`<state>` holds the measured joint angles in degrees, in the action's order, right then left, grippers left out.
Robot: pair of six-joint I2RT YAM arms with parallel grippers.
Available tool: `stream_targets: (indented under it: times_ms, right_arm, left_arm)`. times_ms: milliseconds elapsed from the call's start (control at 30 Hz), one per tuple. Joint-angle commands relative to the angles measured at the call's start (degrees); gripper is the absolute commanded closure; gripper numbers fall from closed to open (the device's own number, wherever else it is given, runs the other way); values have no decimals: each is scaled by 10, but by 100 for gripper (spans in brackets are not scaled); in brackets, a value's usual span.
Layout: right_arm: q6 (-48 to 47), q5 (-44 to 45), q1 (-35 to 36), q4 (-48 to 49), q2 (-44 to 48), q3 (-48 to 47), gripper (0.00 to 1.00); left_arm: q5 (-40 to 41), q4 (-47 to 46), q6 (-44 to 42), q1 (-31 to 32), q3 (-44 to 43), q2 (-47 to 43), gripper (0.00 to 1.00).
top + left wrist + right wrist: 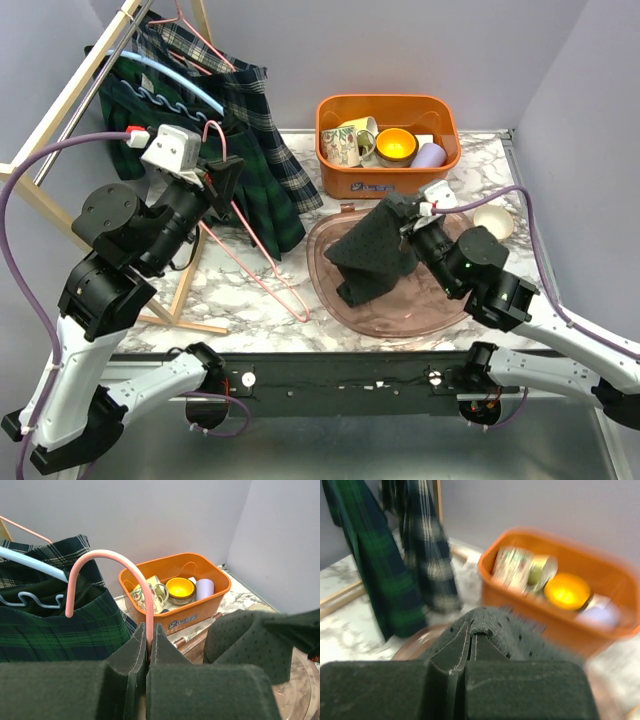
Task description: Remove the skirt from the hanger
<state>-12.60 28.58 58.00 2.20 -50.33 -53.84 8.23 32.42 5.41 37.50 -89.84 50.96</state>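
The dark grey dotted skirt (372,255) is off the hanger. It hangs bunched from my right gripper (408,220) and droops onto the brown translucent tray (325,285). In the right wrist view the right gripper (472,632) is shut on a fold of the skirt (530,640). My left gripper (225,175) is shut on the neck of the bare pink wire hanger (265,255), whose lower end rests on the marble table. In the left wrist view the left gripper (149,632) pinches the hanger (120,560) just below its hook, and the skirt (245,635) shows at the right.
Green plaid skirts (255,150) hang from a wooden rack (60,100) at the back left, on blue and pink hangers. An orange bin (340,175) with mugs and a yellow bowl stands at the back. A white bowl (493,220) sits right of the tray.
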Motion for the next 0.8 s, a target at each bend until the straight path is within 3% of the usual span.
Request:
stream_targets:
  times_ms: [0, 100, 133, 267, 467, 633, 767]
  right_arm:
    - [338, 71, -3, -109, 36, 119, 99]
    - [431, 87, -3, -136, 37, 168, 93]
    - [451, 93, -3, -145, 36, 190, 82]
    - [541, 147, -3, -219, 3, 211, 74]
    - [623, 177, -3, -358, -36, 139, 34]
    - [519, 98, -3, -390, 44, 52, 16]
    - [422, 10, -3, -372, 98, -34, 13]
  left_arm:
    - [-15, -11, 0, -1, 2, 2, 100]
    - [-18, -6, 0, -1, -3, 0, 100]
    - [-18, -5, 0, -1, -3, -1, 100]
    - [-15, -8, 0, -1, 1, -5, 100]
    - [-12, -9, -5, -1, 7, -5, 100]
    - [-1, -2, -15, -1, -1, 0, 100]
    - [14, -4, -25, 0, 7, 3, 100]
